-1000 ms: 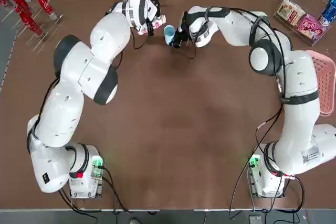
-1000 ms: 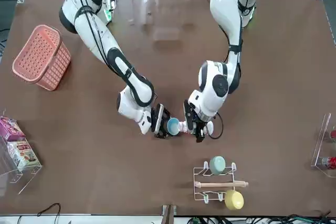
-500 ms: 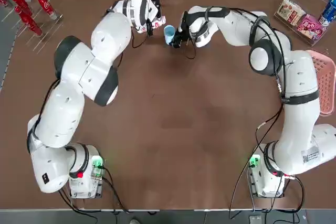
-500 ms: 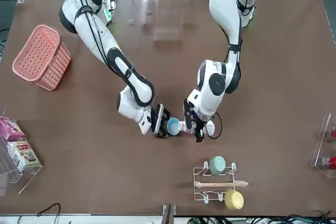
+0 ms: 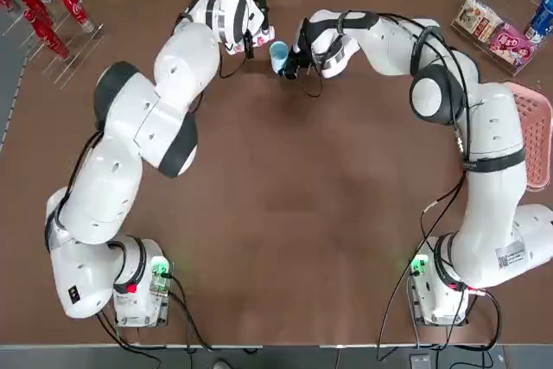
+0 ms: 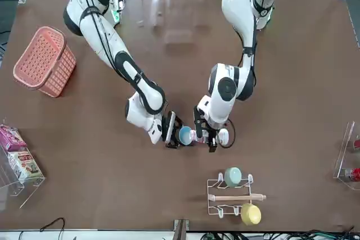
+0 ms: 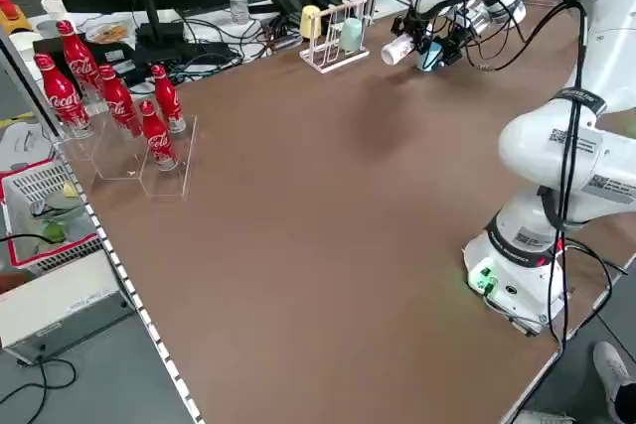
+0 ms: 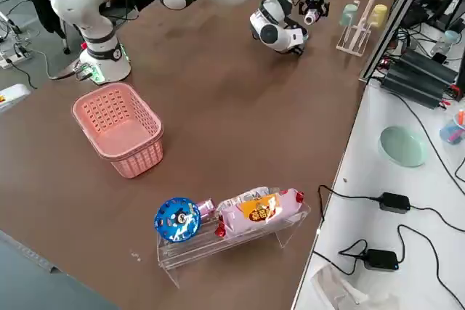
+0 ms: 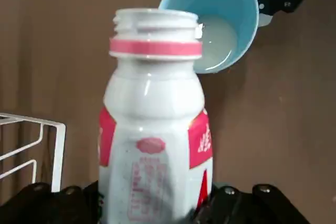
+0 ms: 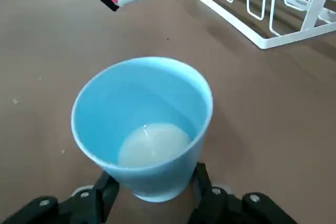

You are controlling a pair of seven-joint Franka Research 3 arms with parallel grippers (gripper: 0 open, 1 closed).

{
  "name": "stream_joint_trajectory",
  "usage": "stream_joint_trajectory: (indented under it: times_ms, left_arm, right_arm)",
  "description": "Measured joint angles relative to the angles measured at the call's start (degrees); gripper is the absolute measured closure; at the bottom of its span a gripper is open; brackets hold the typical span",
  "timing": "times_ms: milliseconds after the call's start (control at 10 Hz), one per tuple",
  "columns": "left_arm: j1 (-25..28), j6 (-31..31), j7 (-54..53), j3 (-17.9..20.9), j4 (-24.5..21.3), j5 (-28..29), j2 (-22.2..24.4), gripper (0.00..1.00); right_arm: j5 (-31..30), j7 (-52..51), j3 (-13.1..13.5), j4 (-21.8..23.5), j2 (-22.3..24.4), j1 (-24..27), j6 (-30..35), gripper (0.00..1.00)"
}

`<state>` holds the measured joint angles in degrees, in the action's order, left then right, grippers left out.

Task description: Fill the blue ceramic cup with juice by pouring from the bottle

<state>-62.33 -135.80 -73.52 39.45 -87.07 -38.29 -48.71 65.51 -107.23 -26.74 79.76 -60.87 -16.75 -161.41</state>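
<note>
The light-blue cup (image 5: 278, 54) stands at the table's far middle, with my right gripper (image 5: 289, 64) shut on its lower wall. In the right wrist view the cup (image 10: 144, 124) holds a shallow pool of whitish liquid. My left gripper (image 5: 249, 39) is shut on the white bottle (image 9: 155, 129) with the red-pink label. The bottle's cap is off, and its threaded mouth with a pink ring is tipped toward the cup (image 9: 220, 24), just beside the rim. From across the table, the bottle (image 6: 223, 136) lies nearly level, its mouth next to the cup (image 6: 184, 134).
A white wire rack (image 6: 230, 198) with a mint-green cup (image 6: 232, 176) and a yellow cup (image 6: 250, 213) stands close behind the bottle. Red cola bottles (image 5: 43, 15) are at the far left corner. A pink basket (image 6: 45, 60) and snack packets (image 5: 501, 36) sit on the right side.
My left wrist has shifted slightly toward the cup with the bottle in it. The right gripper and the cup have stayed put.
</note>
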Motion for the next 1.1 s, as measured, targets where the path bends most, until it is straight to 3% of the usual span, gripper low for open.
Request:
stream_joint_trajectory:
  times_ms: [1100]
  left_arm:
    - [-1.4, 0.9, 5.1, 0.6, 1.2, 9.3, -1.0, 0.56]
  right_arm:
    - [0.1, 0.0, 0.0, 0.0, 0.0, 0.1, 0.0, 0.37]
